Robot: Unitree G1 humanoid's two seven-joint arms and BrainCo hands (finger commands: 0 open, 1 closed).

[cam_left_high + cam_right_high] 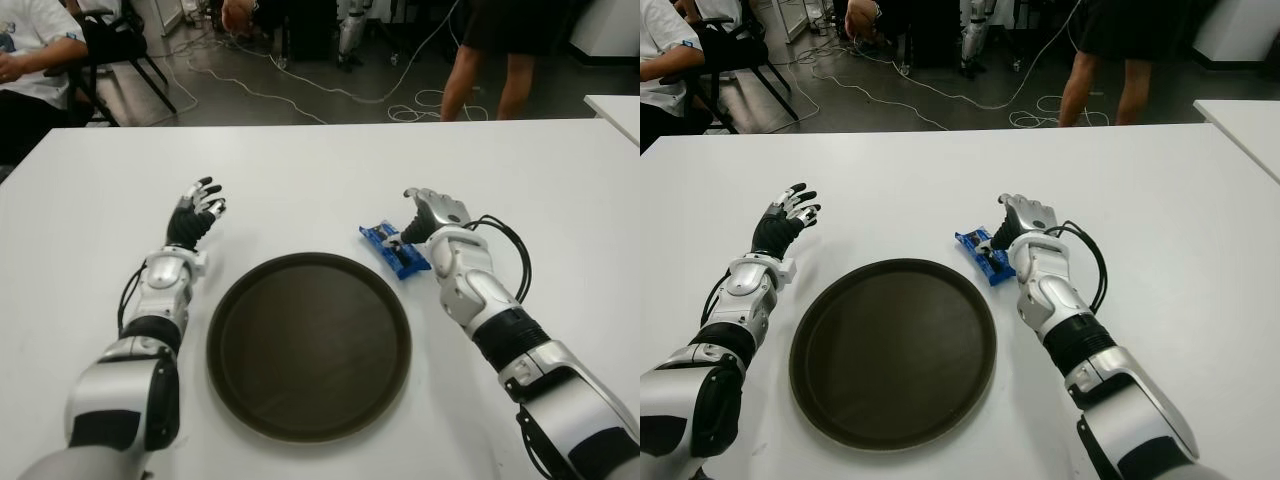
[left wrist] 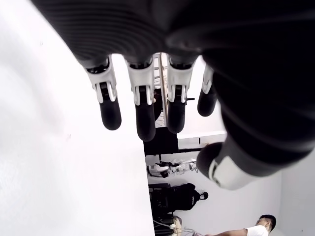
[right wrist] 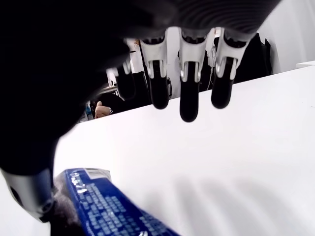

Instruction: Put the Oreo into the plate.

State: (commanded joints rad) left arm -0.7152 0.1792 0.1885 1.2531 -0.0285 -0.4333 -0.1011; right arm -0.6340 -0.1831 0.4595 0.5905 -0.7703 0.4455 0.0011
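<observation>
The Oreo (image 1: 392, 248) is a blue packet lying flat on the white table (image 1: 300, 180), just off the far right rim of the round dark plate (image 1: 308, 345). My right hand (image 1: 432, 212) is directly right of the packet, its fingers (image 3: 189, 93) stretched out over bare table and its thumb down beside the blue wrapper (image 3: 108, 206). It holds nothing. Whether the thumb touches the packet I cannot tell. My left hand (image 1: 198, 208) shows left of the plate's far side, fingers (image 2: 142, 108) spread and empty.
Beyond the table's far edge are a seated person (image 1: 30, 50), a black chair (image 1: 115, 40), a standing person's legs (image 1: 490, 70) and cables (image 1: 300, 90) on the floor. A second white table (image 1: 618, 110) shows at the right.
</observation>
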